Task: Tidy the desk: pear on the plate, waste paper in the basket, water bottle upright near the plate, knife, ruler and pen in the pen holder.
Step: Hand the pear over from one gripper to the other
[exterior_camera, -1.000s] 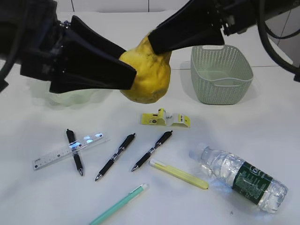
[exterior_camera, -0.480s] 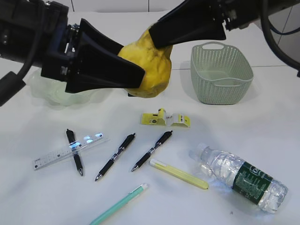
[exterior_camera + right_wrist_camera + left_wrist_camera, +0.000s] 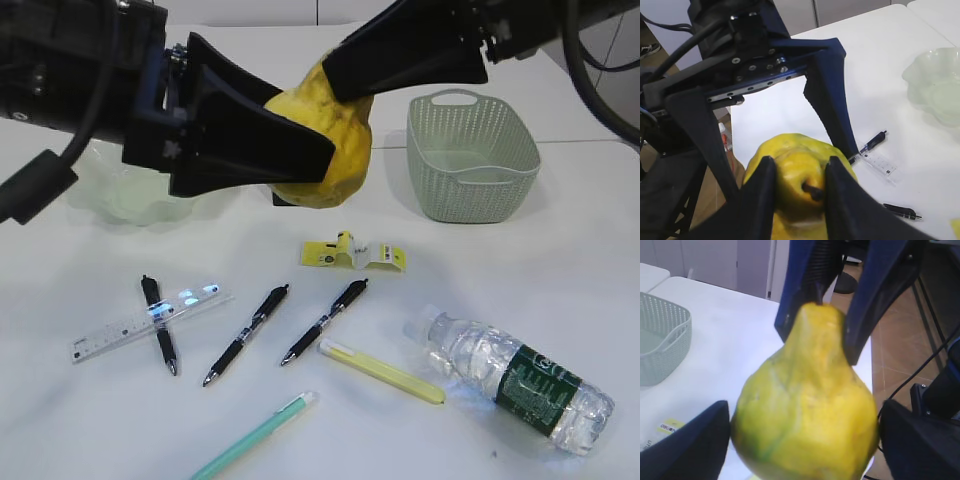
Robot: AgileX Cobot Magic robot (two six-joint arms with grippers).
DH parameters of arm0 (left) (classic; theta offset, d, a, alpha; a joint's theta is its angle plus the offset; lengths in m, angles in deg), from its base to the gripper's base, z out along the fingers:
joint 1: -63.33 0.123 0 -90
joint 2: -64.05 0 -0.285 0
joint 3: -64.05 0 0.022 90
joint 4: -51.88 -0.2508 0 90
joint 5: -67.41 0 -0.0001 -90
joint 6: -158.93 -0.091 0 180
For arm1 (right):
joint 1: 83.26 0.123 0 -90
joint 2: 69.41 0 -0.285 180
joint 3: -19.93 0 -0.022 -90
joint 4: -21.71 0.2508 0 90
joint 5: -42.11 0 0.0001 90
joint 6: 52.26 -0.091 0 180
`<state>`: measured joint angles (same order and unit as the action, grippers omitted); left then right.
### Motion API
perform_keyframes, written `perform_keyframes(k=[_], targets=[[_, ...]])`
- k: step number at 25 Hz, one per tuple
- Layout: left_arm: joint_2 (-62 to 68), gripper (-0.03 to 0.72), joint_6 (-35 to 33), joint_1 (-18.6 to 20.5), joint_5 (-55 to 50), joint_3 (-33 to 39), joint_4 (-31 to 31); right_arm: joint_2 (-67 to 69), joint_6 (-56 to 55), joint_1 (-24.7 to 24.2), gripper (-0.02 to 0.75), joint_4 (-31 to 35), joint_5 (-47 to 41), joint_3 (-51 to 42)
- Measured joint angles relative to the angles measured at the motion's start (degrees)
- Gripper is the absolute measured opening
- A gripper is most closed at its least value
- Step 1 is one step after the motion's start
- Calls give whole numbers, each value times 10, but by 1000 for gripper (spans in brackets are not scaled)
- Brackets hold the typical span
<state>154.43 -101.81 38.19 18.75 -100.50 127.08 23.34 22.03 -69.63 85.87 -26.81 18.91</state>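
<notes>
Past the table edge you see a brown tiled floor (image 3: 900, 340) at the right of the left wrist view, pale cabinet doors (image 3: 715, 262) upper left, and black cables (image 3: 927, 347).

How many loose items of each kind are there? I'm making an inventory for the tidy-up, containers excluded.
Black click pens: 3
Mint-green pen: 1
Pale yellow plastic utility knife: 1
Clear plastic ruler: 1
Yellow pear: 1
Clear ribbed water bottle: 1
Yellow-and-white waste paper: 1
Total: 9
</notes>
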Motion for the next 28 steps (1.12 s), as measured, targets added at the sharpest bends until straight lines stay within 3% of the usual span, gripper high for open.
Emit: perform_keyframes(k=[8,14,28], targets=[[16,673,0,-13,16,0,3,-1,1,-2,215,-23,0,0],[16,626,0,-13,16,0,5,-1,1,-3,215,-24,0,0],[18,624,0,-13,14,0,-1,-1,1,8,215,-34,7,0]])
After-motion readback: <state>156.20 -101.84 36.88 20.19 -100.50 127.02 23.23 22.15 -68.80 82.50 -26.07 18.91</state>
